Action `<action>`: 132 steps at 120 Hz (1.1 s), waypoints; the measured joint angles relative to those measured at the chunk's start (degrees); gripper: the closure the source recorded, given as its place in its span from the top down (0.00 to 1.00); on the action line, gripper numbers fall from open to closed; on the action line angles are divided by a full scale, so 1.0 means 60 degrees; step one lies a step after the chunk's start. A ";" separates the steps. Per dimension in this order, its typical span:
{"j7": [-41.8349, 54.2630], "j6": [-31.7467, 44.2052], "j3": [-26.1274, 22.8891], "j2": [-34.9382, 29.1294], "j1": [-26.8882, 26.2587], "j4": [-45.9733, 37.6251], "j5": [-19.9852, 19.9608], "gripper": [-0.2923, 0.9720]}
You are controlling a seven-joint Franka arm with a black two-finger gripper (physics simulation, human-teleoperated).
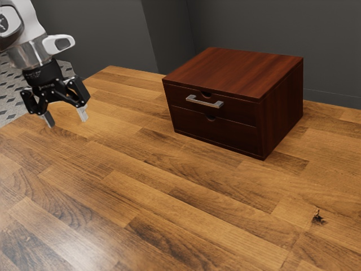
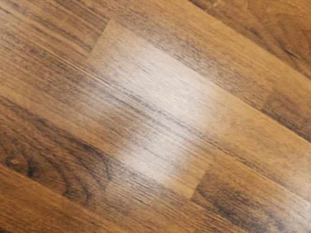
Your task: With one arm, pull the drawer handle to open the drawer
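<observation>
Exterior view, gripper (image 1: 66,118): at the exterior view's far left, hanging above the table (image 1: 141,197), fingers (image 1: 83,114) spread apart and pointing down, nothing between them.
drawer handle (image 1: 204,102): silver bar on the upper drawer's front, well apart from the gripper, toward the exterior view's right.
upper drawer (image 1: 228,108): front flush with the cabinet face, shut.
lower drawer (image 1: 217,130): flush as well, with a small curved notch at its top edge.
cabinet (image 1: 237,70): dark red-brown wood, standing on the table near its far side, front turned toward the exterior view's lower left; back and far side hidden.
in the way: plain planks lying between gripper and drawer handle.
dark mark (image 1: 319,217): on the table at the exterior view's lower right, well apart from the cabinet; too small to identify.
patterned floor (image 1: 11,90): grey tiles at the exterior view's left edge, partly covered by the arm (image 1: 25,39).
arm: cut off by the upper left corner.
wall (image 1: 271,28): grey, behind the cabinet.
wrist view: table surface under the hand, grain running diagonally, pale sheen (image 2: 160,131) across the middle.
</observation>
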 joint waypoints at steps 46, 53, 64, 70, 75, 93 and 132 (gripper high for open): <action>0.2121 0.0634 -0.0156 -0.0456 -0.1407 0.2598 -0.0239 0.77; 0.3315 0.0999 -0.0231 -0.0527 -0.1685 0.2739 -0.0362 0.77; 0.4962 0.1204 -0.0260 -0.0576 -0.2027 0.2741 -0.0521 0.77; 0.5747 0.1175 -0.0305 -0.0501 -0.2038 0.2723 -0.0580 0.77; 0.6353 0.1162 -0.0368 -0.0224 -0.1986 0.2719 -0.0609 0.77; 0.8185 0.1445 -0.0410 0.0682 -0.1770 0.2635 -0.0625 0.77; 1.1123 0.3650 -0.0697 0.1677 -0.1521 0.1586 -0.0152 0.77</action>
